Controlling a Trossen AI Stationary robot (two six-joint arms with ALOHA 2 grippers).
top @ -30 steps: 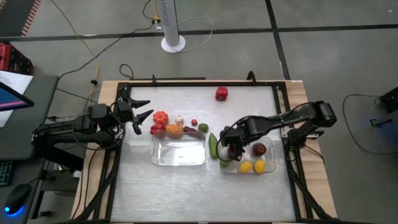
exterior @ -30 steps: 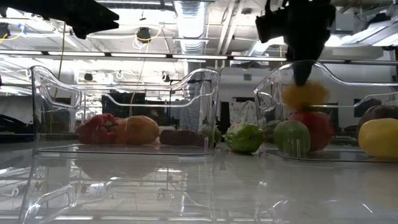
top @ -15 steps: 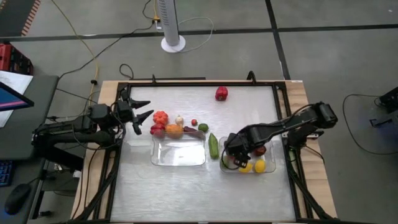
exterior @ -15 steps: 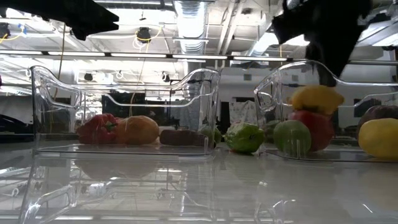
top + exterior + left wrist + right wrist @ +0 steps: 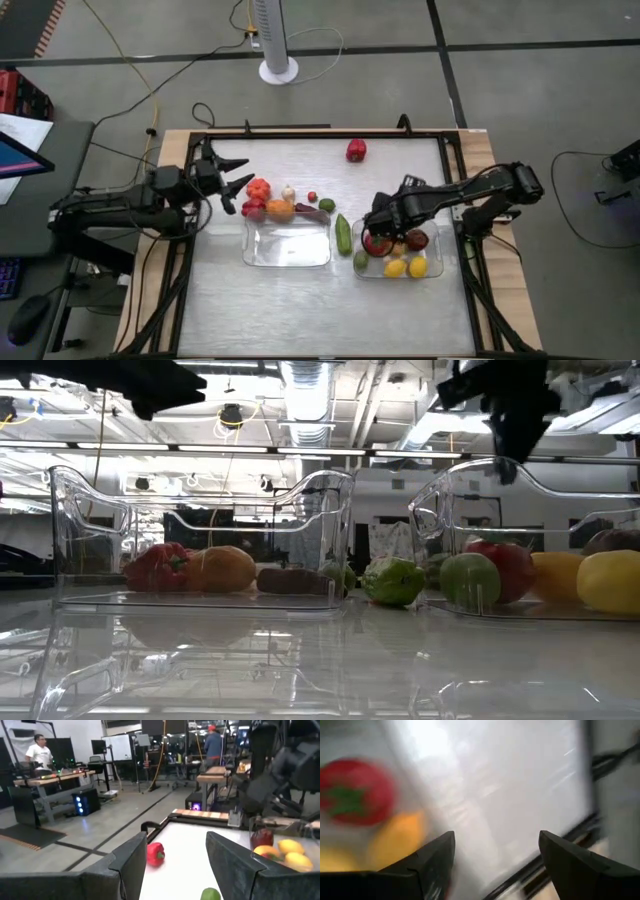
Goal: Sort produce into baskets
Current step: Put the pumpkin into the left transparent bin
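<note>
1. The right wrist view is blurred: only a red tomato-like fruit (image 5: 351,791), an orange piece (image 5: 397,840) and a yellow one can be made out.
2. The right gripper (image 5: 383,218) hangs over the clear plastic right tray (image 5: 436,262), fingers spread and empty, fruit below them.
3. The left gripper (image 5: 236,183), fingers apart, sits beside the produce cluster (image 5: 270,203) behind the clear left tray (image 5: 288,250).
4. A glossy red pepper (image 5: 356,150) lies apart.

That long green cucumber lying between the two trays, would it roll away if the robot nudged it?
The cucumber looks rounded though bumpy, so a sideways nudge would probably roll it. It lies flat on the glossy table, so it may also slide. It looks stiff.
</note>
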